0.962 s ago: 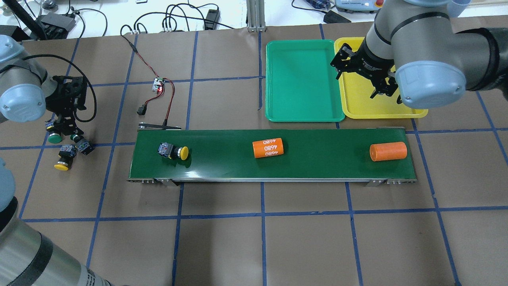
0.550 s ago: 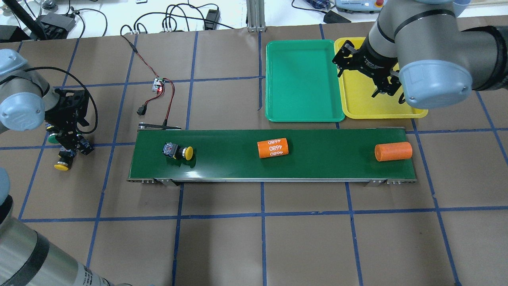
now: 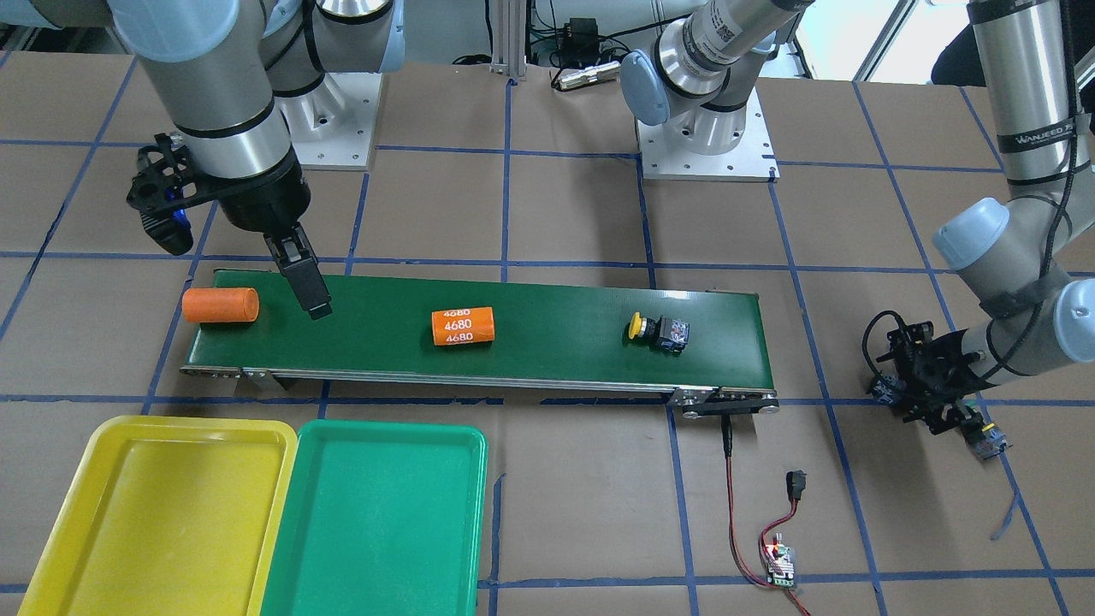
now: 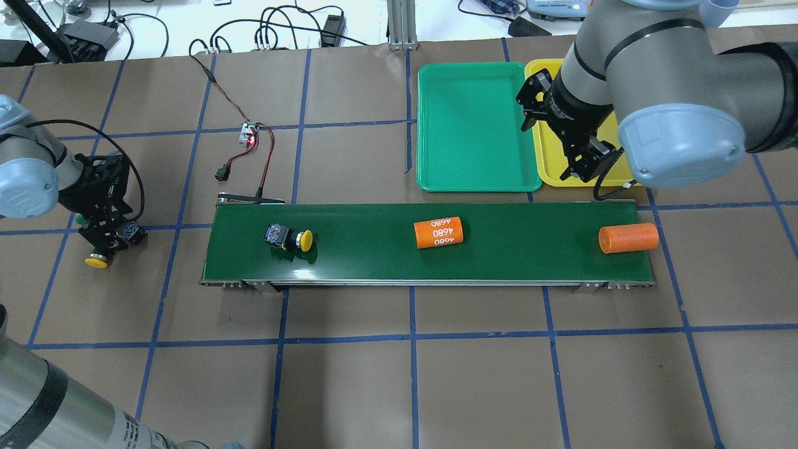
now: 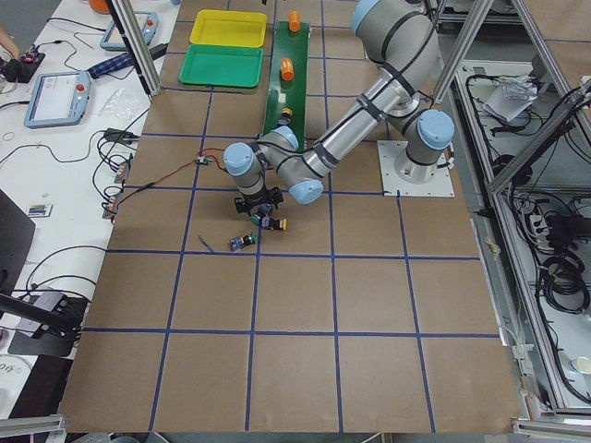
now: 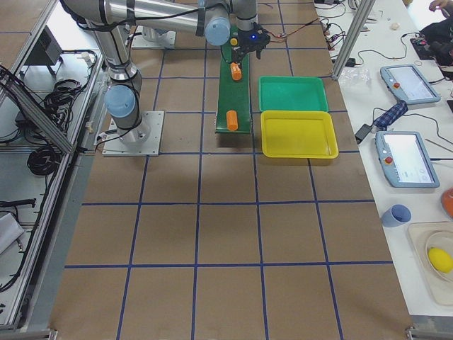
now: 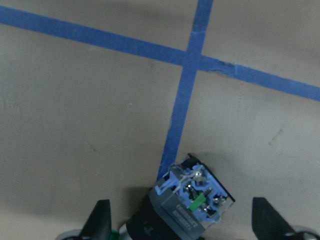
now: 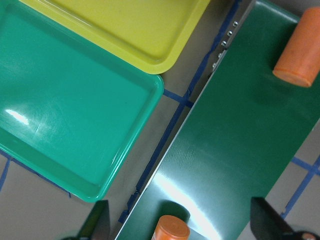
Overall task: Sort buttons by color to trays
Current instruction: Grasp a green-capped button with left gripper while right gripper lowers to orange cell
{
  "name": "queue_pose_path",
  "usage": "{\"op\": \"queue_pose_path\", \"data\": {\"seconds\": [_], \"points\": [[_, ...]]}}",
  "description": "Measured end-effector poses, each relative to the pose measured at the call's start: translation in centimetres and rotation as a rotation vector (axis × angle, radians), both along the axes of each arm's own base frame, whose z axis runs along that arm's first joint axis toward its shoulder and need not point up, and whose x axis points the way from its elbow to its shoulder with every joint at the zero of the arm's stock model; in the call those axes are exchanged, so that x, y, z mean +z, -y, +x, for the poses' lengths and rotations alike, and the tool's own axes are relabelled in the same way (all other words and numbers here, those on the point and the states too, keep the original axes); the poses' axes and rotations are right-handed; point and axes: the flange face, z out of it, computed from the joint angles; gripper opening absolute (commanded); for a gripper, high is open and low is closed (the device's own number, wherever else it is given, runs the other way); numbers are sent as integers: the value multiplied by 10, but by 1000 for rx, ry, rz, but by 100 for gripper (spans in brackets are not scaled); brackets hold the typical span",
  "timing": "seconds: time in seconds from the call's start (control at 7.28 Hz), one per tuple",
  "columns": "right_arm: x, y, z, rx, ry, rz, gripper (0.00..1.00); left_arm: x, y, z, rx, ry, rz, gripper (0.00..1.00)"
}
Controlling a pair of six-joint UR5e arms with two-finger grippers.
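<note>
A yellow-capped button (image 4: pixel 290 239) lies on its side on the conveyor belt (image 4: pixel 374 255), near its left end. My left gripper (image 4: pixel 103 236) hangs low over the other buttons on the paper left of the belt. It is open and straddles a button (image 7: pixel 192 202) with a black body and grey-blue block, its fingers (image 7: pixel 100 222) clear of it. Another yellow-capped button (image 4: pixel 96 260) lies just in front. My right gripper (image 4: pixel 589 167) is open and empty over the back edge of the belt. The green tray (image 4: pixel 474 125) beside it holds nothing.
Two orange cylinders ride the belt, one marked 4680 (image 4: pixel 438 232) at the middle and a plain one (image 4: pixel 628 238) near the right end. A small circuit board with red and black wires (image 4: pixel 249 134) lies behind the belt's left end.
The belt carried the yellow button and both cylinders to the right. My left gripper dropped lower over the buttons. My right gripper turned and moved toward the belt.
</note>
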Motion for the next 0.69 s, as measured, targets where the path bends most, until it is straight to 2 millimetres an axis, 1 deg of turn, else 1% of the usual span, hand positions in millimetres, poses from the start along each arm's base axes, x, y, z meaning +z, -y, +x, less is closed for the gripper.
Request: {"op": "queue_pose_path", "data": {"seconds": [0.14, 0.27, 0.41, 0.69], "points": [[-6, -3, 15, -72, 12, 16, 100, -5, 0, 1, 1, -7, 1, 67], [-11, -5, 27, -99, 18, 28, 100, -8, 2, 0, 1, -22, -6, 1], [-14, -8, 36, -111, 25, 36, 100, -7, 4, -1, 0, -37, -19, 0], [-22, -12, 50, -151, 35, 58, 100, 1, 6, -5, -6, -42, -40, 0]]}}
